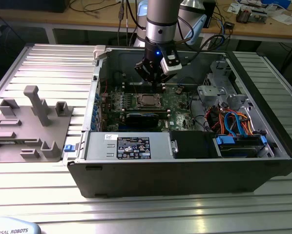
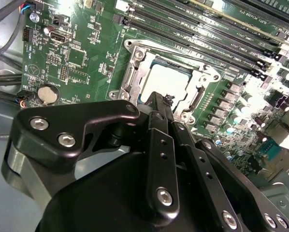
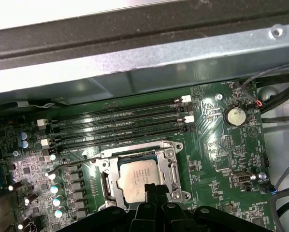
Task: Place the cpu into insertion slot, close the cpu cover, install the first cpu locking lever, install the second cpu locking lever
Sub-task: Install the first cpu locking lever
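The cpu point(image 3: 135, 178) lies flat in the insertion slot point(image 3: 116, 170) on the green motherboard point(image 1: 179, 104), its dull silver top facing up; it also appears in the second wrist view, cpu point(image 2: 167, 81). The cpu cover point(image 3: 172, 165) is folded down as a silvery frame around the chip. A thin wire locking lever point(image 3: 81, 161) runs along one side of the socket with its end sticking out over the board; whether it is latched I cannot tell. My gripper point(image 3: 153, 187) hovers at the socket's edge, black fingers point(image 2: 160, 108) pressed together and holding nothing. In the exterior view the gripper point(image 1: 152, 82) hangs just above the socket.
Long black memory slots point(image 3: 115, 124) lie beside the socket, with a coin battery point(image 3: 235, 116) nearby. The open case holds a power supply point(image 1: 131, 146) and a drive cage with blue and orange cables point(image 1: 234, 122). A grey fixture plate point(image 1: 29, 122) sits at the exterior view's left.
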